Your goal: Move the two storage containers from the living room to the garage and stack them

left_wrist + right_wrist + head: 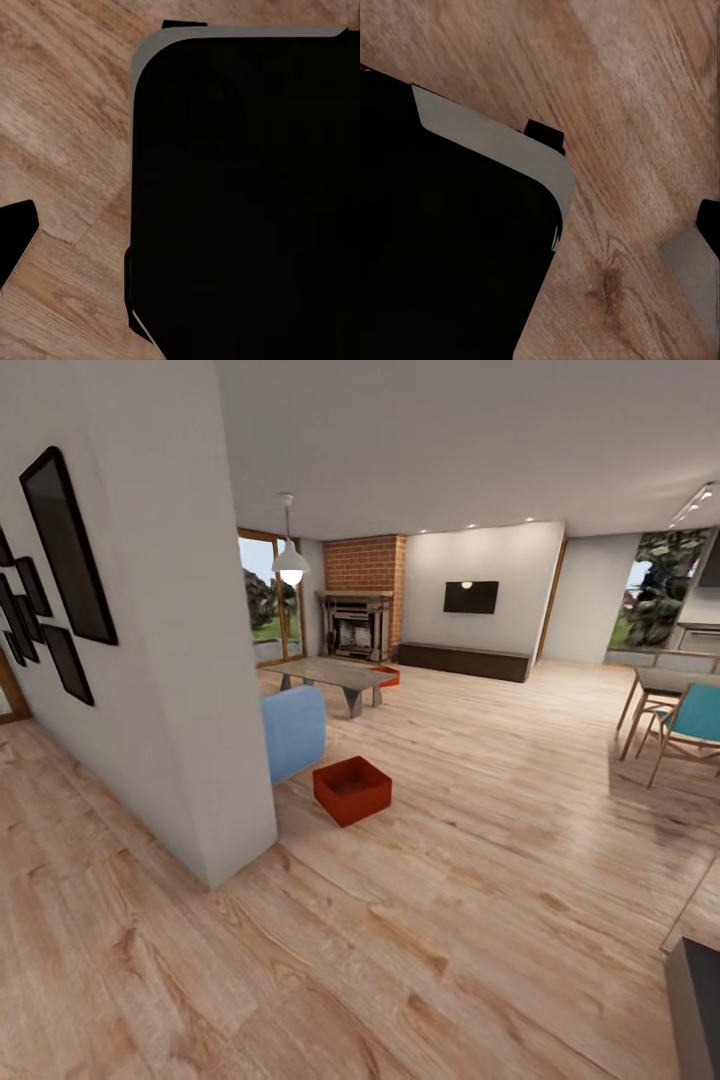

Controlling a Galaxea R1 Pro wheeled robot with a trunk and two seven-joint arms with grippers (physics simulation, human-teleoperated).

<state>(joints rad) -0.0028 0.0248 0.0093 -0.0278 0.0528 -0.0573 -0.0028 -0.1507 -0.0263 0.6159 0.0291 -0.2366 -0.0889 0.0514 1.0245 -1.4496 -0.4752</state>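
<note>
Head view looks into the living room over a light wood-plank floor (480, 840). One storage container (352, 790), orange-red, sits on the planks a bit left of frame centre, just right of the blue sofa (294, 732) end & near the corner of the white partition wall (170, 660) that fills the left side. Second storage container (386, 676) lies farther back, above the first in frame, partly hidden behind the right end of the grey low table (335, 675); whether it touches the table can't be told.

Behind the table: red brick fireplace (362, 615) at upper centre, glass doors (268, 600) to its left, pendant lamp (291, 565) hanging over the table. White wall w/ a dark TV (471, 597) above a long dark cabinet (463, 660) to the right of the brick. Dark picture frames (60, 550) on the partition at upper left. Dining table (675, 682) w/ a teal chair (690, 725) at right edge.

Both wrist views: a black body w/ a grey rim over wood planks, small dark bits at frame edges. Left claw & right claw: state can't be told, fingers not made out in either wrist view.
</note>
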